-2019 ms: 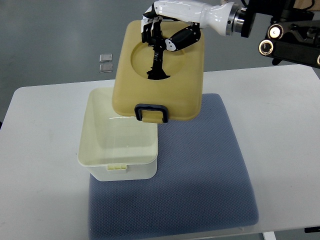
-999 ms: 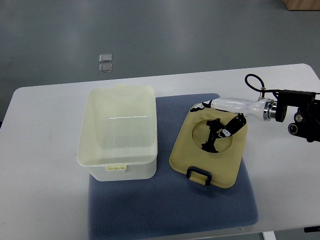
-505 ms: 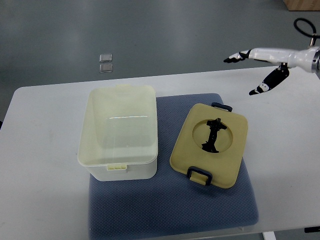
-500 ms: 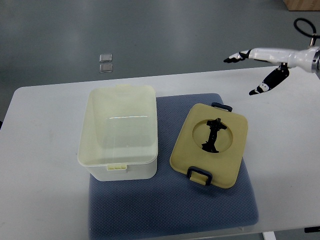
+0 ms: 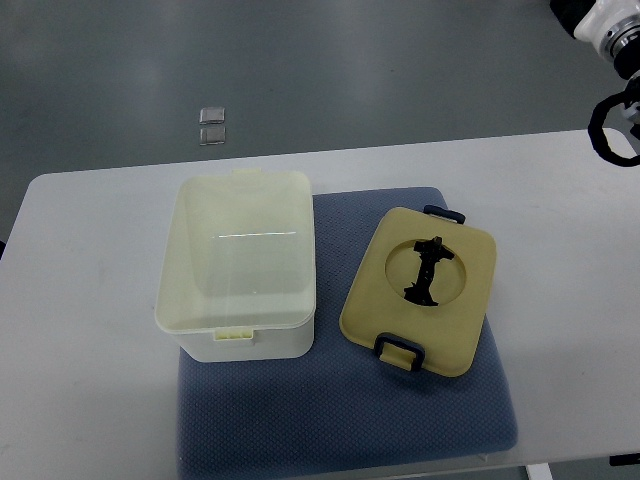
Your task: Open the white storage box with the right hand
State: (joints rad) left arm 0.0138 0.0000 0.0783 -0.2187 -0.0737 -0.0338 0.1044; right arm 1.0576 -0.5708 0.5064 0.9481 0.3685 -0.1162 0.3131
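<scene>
The white storage box (image 5: pixel 238 265) stands open on the left part of a blue-grey mat (image 5: pixel 350 420), its inside empty and pale. Its lid (image 5: pixel 420 290) lies flat on the mat to the right of the box, with a black handle in a round recess and a dark clasp at each end. Only a white piece of my right hand (image 5: pixel 598 16) shows in the top right corner, far above and to the right of the lid and touching nothing. A black cable loop (image 5: pixel 612 128) hangs below it.
The mat lies on a white table (image 5: pixel 80 330) whose far edge runs behind the box. Two small clear squares (image 5: pixel 210 125) lie on the grey floor beyond the table.
The right hand carried the lid from above the box down onto the mat, let go of it, and drew back up to the top right corner. The box stayed put.
</scene>
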